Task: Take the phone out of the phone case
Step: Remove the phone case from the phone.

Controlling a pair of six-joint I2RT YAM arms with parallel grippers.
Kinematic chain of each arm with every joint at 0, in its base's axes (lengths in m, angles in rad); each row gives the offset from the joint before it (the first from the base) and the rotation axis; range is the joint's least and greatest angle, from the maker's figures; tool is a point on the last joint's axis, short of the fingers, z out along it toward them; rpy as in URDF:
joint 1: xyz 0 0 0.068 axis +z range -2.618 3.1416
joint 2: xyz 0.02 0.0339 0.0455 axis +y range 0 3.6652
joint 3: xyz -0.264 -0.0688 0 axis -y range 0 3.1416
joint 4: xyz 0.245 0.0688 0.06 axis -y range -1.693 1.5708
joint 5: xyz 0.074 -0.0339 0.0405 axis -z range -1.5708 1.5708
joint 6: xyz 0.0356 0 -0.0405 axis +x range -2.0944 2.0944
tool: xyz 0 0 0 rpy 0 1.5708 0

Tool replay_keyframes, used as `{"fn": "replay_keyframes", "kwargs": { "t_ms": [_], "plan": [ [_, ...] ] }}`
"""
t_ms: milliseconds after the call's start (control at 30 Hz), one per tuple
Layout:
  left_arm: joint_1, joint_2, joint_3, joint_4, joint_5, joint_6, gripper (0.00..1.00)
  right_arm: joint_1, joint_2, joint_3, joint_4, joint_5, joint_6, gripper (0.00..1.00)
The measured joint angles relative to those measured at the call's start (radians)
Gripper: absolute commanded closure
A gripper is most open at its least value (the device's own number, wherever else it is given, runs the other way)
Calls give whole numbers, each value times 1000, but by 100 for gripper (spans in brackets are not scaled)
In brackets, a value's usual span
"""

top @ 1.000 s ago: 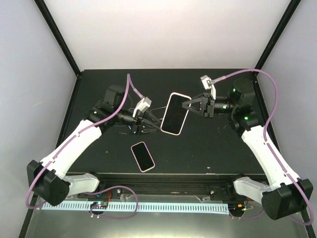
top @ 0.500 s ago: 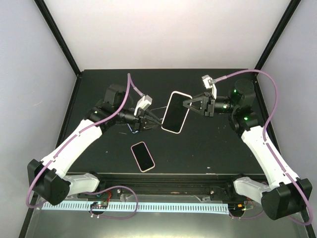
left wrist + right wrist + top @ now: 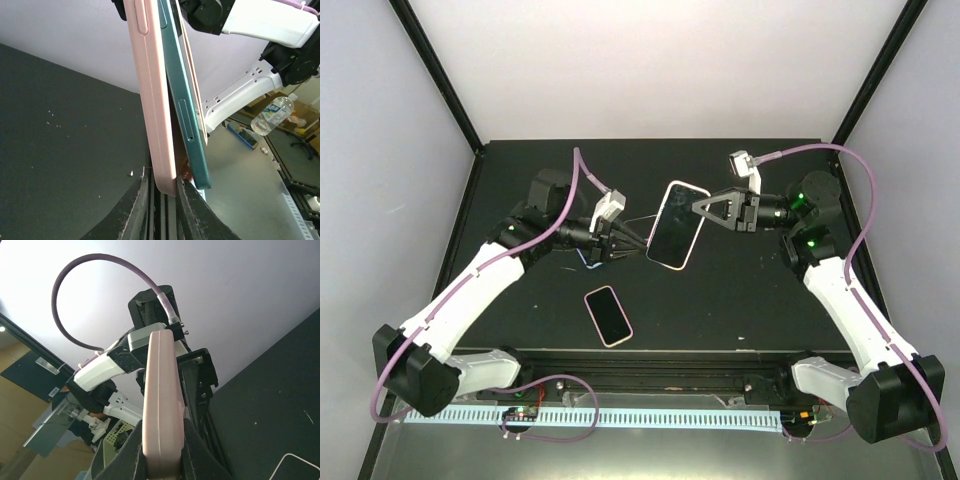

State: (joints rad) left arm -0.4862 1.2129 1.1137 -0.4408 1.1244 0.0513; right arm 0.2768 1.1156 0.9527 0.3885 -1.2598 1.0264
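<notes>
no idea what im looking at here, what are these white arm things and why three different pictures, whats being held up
These are two robot arms bolted at the near edge of a black table. One picture looks down from a fixed camera above and behind them. The other two come from small cameras on each wrist, so each shows its own fingers up close.

Between the arms, raised off the table, is a phone in a pink case. The right gripper is shut on one edge of the pink case; its wrist view shows the case pinched between its fingers. The left gripper pinches the opposite end. Its wrist view shows the pink case and the teal phone beginning to part, with the fingers closed on the case's lower end.

A second phone in a pink case lies flat on the table, untouched.
</notes>
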Motion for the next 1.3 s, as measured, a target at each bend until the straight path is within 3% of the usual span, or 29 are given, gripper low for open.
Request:
{"fn": "replay_keyframes", "kwargs": {
  "t_ms": [300, 500, 733, 900, 1300],
  "plan": [
    [0, 2, 11, 25, 2, -9, 85, -5, 2, -19, 140, -6, 117, 99],
    [0, 37, 39, -2, 1, -12, 81, -5, 2, -26, 159, -2, 106, 99],
    [-2, 76, 61, -64, 1, -19, 73, 11, 2, -5, -25, 9, -77, 99],
    [-8, 90, 77, -86, -18, -19, 53, 40, 0, 37, -183, 25, -228, 99],
    [-23, 111, 117, -103, -58, -26, 46, 78, -12, 53, -284, 47, -374, 99]
  ]
}}
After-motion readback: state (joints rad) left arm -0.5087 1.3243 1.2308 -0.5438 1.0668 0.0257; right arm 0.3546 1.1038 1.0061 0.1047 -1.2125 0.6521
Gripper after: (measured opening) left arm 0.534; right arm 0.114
